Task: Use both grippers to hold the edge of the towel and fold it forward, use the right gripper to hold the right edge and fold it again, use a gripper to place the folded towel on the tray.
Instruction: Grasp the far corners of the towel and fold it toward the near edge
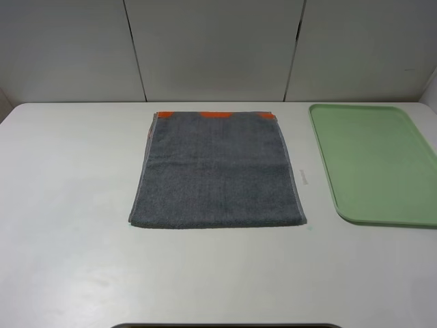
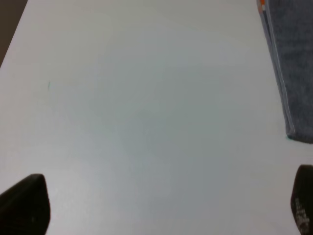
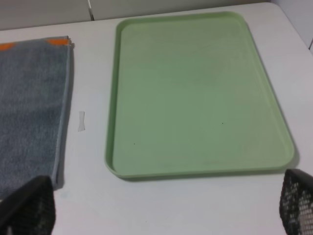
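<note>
The dark grey towel (image 1: 217, 171) lies flat at the table's middle, its orange band (image 1: 216, 115) at the far end. Its plain near edge (image 1: 217, 224) faces the front, and the pale right edge (image 1: 292, 171) runs along the side toward the tray. The pale green tray (image 1: 379, 164) sits empty at the right. Neither arm shows in the exterior high view. In the left wrist view my left gripper (image 2: 164, 205) is open over bare table, beside the towel (image 2: 293, 58). My right gripper (image 3: 164, 205) is open, in front of the tray (image 3: 195, 93).
A white table (image 1: 68, 205) carries everything, with a panelled wall behind it. A small white scrap (image 1: 302, 175) lies between towel and tray, also seen as a scrap (image 3: 81, 121) in the right wrist view. A dark edge (image 1: 225, 326) shows at the table's front.
</note>
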### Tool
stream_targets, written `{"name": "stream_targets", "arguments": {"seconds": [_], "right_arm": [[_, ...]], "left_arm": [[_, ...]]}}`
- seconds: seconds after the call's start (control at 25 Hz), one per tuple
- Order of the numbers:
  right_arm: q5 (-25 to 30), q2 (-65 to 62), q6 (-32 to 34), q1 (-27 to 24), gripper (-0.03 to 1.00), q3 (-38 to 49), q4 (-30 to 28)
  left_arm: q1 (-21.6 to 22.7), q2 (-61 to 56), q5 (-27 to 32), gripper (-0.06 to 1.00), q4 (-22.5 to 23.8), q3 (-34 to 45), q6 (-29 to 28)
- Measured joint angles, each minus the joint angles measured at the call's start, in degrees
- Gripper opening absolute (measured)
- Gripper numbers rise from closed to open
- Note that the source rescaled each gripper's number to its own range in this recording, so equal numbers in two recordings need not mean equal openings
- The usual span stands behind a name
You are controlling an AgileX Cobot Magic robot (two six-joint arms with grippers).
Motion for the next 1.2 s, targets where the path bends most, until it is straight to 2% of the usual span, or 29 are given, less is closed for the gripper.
{"name": "stream_targets", "arguments": {"seconds": [0.56, 0.76, 1.04, 1.2], "right_arm": [[0.0, 0.5, 0.0, 0.0, 1.0, 0.0, 0.4], [0.1, 5.2, 0.0, 0.0, 1.0, -0.5, 0.6], [0.0, 18.3, -2.7, 0.0, 1.0, -7.9, 1.3], [0.0, 26.3, -6.7, 0.0, 1.0, -11.6, 3.0]], "left_arm": [[0.0, 0.0, 0.0, 1.0, 0.0, 0.0, 0.1], [0.0, 0.8, 0.3, 1.0, -0.3, -0.9, 4.0], [-0.1, 16.0, 0.5, 1.0, -0.3, -9.0, 11.8], [-3.3, 25.1, -0.1, 1.0, -1.7, -14.4, 14.3]]}}
